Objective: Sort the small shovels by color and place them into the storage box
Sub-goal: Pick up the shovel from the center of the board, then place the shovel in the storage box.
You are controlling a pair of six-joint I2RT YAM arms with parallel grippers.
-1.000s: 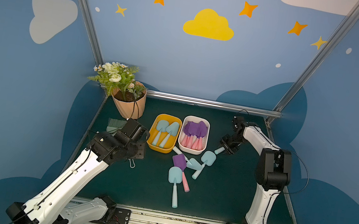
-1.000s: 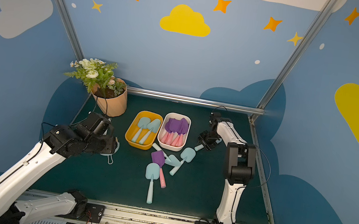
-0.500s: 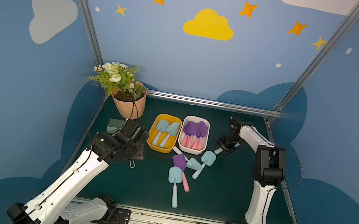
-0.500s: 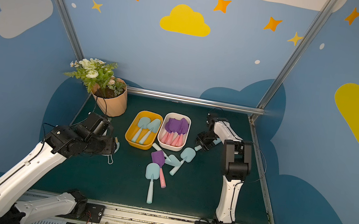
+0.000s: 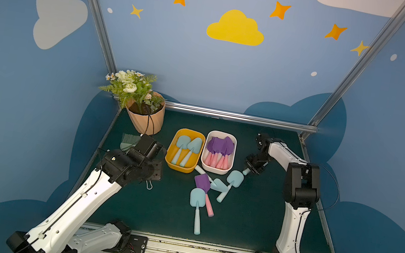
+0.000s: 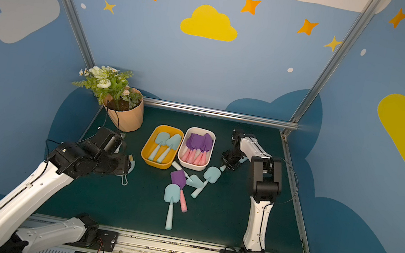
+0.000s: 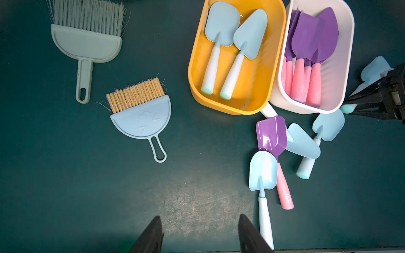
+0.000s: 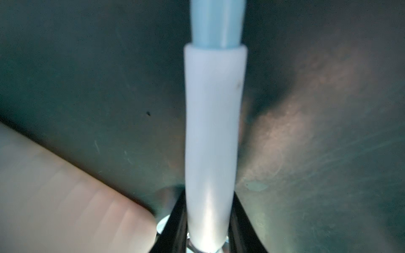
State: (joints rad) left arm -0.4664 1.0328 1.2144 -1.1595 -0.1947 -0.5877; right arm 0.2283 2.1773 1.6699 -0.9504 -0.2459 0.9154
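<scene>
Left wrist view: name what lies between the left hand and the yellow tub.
Nothing: in the left wrist view only bare green mat separates the left hand from the yellow tub. The blue brush lies aside.

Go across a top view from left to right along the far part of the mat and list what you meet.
peach flowerpot → yellow-orange tub → white tub → right gripper, closed on a pale blue shovel by its handle
</scene>
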